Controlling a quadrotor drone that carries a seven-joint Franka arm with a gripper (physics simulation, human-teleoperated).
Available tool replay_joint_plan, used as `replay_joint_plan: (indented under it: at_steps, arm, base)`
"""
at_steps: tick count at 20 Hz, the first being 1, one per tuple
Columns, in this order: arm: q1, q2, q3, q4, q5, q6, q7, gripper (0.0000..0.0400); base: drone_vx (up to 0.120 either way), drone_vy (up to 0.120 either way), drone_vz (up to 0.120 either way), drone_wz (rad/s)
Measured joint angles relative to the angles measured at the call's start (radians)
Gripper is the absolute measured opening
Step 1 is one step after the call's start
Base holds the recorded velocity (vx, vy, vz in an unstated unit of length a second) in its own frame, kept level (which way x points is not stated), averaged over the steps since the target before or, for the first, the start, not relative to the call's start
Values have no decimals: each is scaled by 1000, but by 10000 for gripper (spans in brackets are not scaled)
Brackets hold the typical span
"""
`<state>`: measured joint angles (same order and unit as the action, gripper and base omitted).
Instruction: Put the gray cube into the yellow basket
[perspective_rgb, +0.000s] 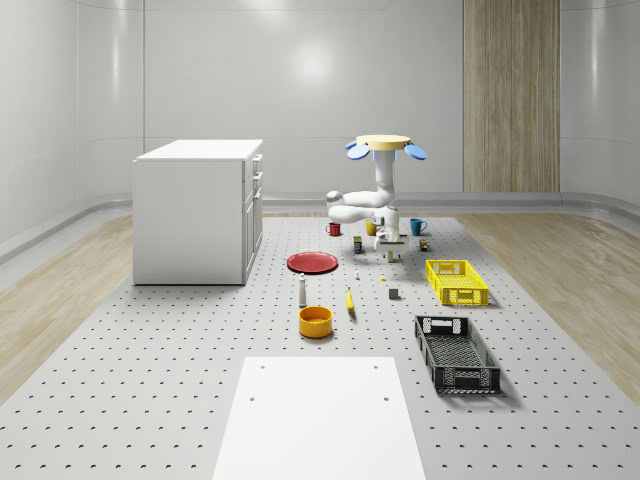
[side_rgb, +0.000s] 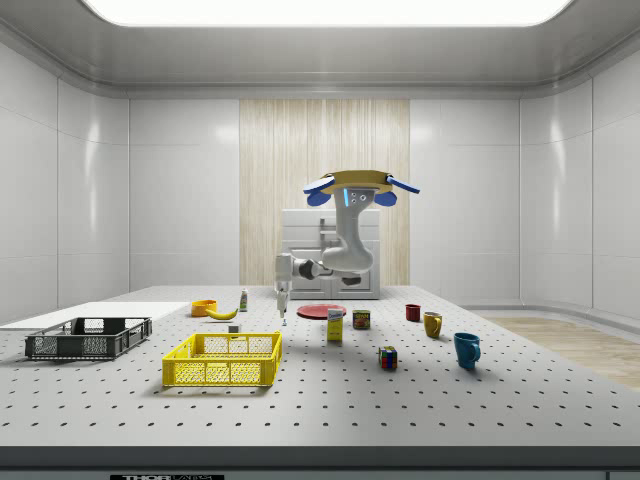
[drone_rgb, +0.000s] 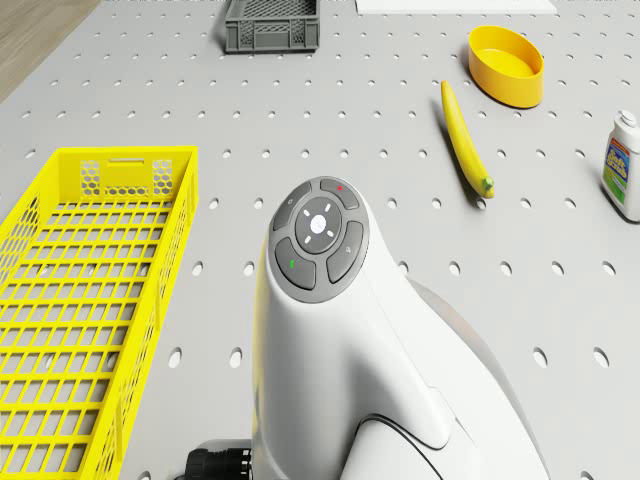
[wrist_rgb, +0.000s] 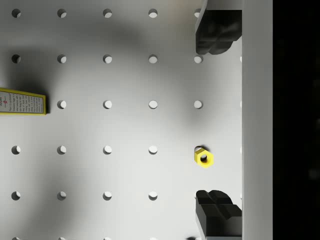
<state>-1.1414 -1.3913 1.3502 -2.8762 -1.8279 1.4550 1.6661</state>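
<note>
Pincer (wrist_rgb: 218, 120) spread, nothing between fingers (wrist_rgb: 217, 32), pointing down at perforated grey surface (perspective_rgb: 150, 400) near a small yellow hex nut (wrist_rgb: 203, 157). Drone (perspective_rgb: 384, 145) hovers over far end of surface. Small gray cube (perspective_rgb: 394, 293) sits apart, beside yellow mesh basket (perspective_rgb: 457, 282). Best approach: centre over cube, descend vertically w/ fingers wide, then close.

A banana (drone_rgb: 466, 141) lies on the pegboard bench (perspective_rgb: 150, 380) near an orange bowl (drone_rgb: 507, 66). A red plate (perspective_rgb: 312, 262) sits beside the white cabinet (perspective_rgb: 198, 210); a black crate (perspective_rgb: 456, 353) lies well apart.
</note>
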Motion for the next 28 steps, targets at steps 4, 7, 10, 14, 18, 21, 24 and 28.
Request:
replay_joint_plan:
  at_steps: [4, 7, 10, 14, 18, 21, 24, 28]
  arm:
    - [-3, -11, 2, 1, 5, 10, 2, 400]
    - [-5, -19, 4, 1, 8, 18, 4, 400]
    - [-6, -26, 5, 1, 11, 25, 5, 400]
    - [-9, -36, 7, 2, 16, 34, 7, 400]
    - [-11, -45, 8, 2, 19, 42, 9, 400]
    - [-12, -52, 9, 3, 22, 49, 11, 400]
    - [-14, -58, 11, 3, 25, 55, 12, 400]
    - [-16, -67, 12, 3, 28, 62, 13, 400]
  base:
    - [120, -70, 0, 0]
    - [120, 0, 0, 0]
    - [120, 0, 0, 0]
    - [120, 0, 0, 0]
    - [120, 0, 0, 0]
    - [120, 0, 0, 0]
    - [120, 0, 0, 0]
    - [120, 0, 0, 0]
